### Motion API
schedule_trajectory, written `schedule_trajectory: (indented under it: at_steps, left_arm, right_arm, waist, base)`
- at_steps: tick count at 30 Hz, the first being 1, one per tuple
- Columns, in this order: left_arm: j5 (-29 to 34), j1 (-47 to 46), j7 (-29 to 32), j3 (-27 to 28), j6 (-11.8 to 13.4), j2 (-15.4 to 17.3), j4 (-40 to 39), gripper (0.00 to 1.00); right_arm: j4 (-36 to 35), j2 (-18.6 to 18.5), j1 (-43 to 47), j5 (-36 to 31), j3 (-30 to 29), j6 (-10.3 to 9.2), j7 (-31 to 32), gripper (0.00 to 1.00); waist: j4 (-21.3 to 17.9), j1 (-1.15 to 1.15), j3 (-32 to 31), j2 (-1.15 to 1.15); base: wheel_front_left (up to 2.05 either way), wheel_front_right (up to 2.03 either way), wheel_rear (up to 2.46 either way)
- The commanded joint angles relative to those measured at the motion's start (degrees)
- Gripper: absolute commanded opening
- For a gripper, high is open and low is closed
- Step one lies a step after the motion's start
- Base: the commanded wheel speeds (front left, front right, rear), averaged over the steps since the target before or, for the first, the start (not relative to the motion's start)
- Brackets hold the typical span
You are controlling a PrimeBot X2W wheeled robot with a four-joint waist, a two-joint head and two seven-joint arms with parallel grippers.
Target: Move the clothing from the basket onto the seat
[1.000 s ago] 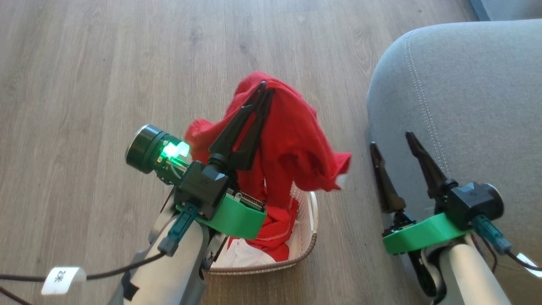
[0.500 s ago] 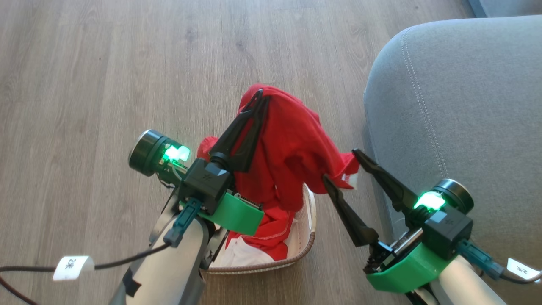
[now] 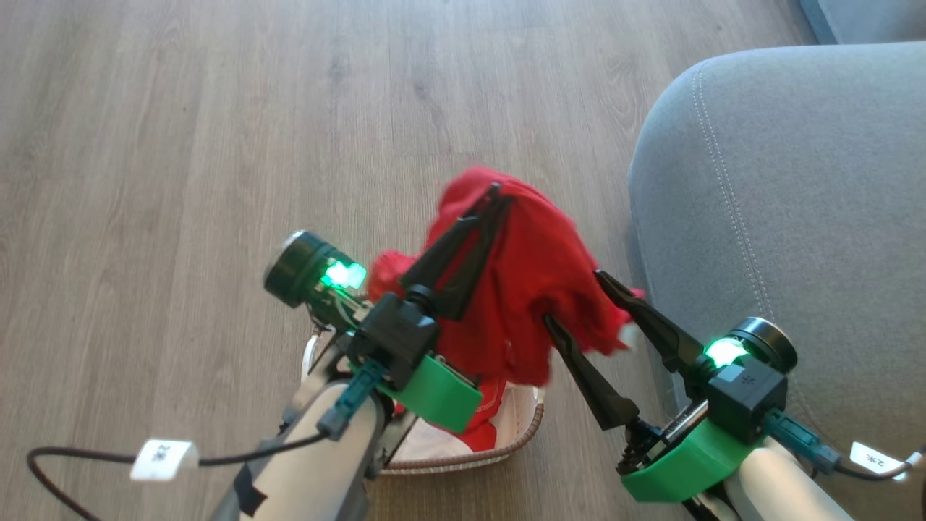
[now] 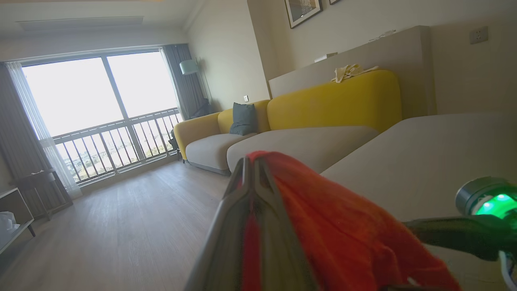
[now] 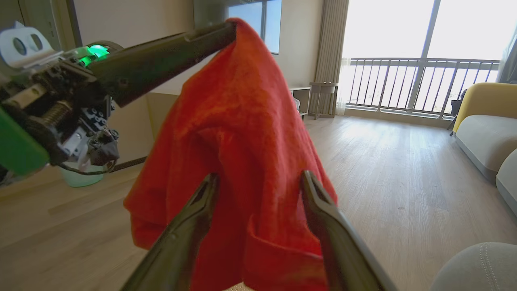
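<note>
My left gripper (image 3: 495, 192) is shut on a bright-red piece of clothing (image 3: 528, 289) and holds it up above the basket (image 3: 515, 447), close to the grey seat (image 3: 781, 181). The fabric drapes down from the fingertips (image 4: 252, 159). My right gripper (image 3: 575, 297) is open, and its two fingers straddle the hanging cloth's lower right edge; in the right wrist view the clothing (image 5: 242, 121) fills the gap of that gripper (image 5: 259, 176). More red clothing (image 3: 483, 427) with white stitching lies in the basket, partly hidden behind my left wrist.
Wood-look floor (image 3: 181, 145) surrounds the basket. The seat's rounded corner (image 5: 476, 266) is beyond my right arm. Farther off stand a yellow sofa (image 4: 335, 101), a window with a railing (image 5: 408, 85) and a small side table (image 5: 323, 99).
My left gripper has held the red garment nearly in place. My right gripper swung left from beside the seat, and its open fingers now sit around the cloth's lower edge.
</note>
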Motion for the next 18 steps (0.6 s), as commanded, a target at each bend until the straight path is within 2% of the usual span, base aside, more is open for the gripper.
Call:
schedule_trajectory:
  at_steps: [1,8,18]
  left_arm:
    - [0.59,-1.65,-0.29,1.45,-0.17,0.24,-2.10,0.00]
    - [0.38,-1.58,-0.29,-2.25,-0.97,0.17,-2.20,0.00]
    - [-0.07,-2.93,-0.29,-7.67,-1.58,0.06,-2.44,0.00]
  right_arm:
    - [-1.39,-0.64,-2.30,-0.39,0.59,-0.02,0.04,1.00]
    - [1.93,-1.16,-3.70,-2.97,1.55,-0.02,0.04,1.00]
    - [7.80,1.32,-7.29,-5.35,3.25,-0.02,0.04,1.00]
  waist:
    - [0.12,0.00,-0.16,0.00]
    - [0.45,0.00,-0.52,0.00]
    - [1.09,0.00,0.03,0.00]
  base:
    - [0.00,0.00,0.00]
    - [0.00,0.00,0.00]
    - [0.00,0.00,0.00]
